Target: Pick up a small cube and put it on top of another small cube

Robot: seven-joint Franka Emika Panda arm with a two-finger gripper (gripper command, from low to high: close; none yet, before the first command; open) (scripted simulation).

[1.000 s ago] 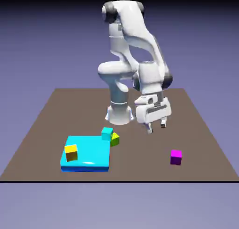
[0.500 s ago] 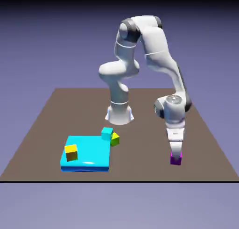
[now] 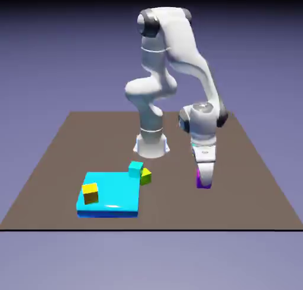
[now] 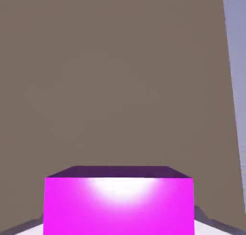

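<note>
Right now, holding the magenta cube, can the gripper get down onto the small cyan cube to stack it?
Probably yes. The gripper is shut on the magenta cube, and the small cyan cube has nothing on top. A yellow-green cube sits close beside it, though.

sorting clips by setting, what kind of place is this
A rendered simulation scene, not a real room: a flat brown table floating before a plain blue-violet backdrop, a white Franka Panda arm whose gripper holds a magenta cube, and untextured coloured cubes beside a cyan slab.

Even, soft light throughout, everything sharp, no blur. A white glare blooms on the magenta cube (image 4: pixel 118 205); the backdrop darkens toward the top.
</note>
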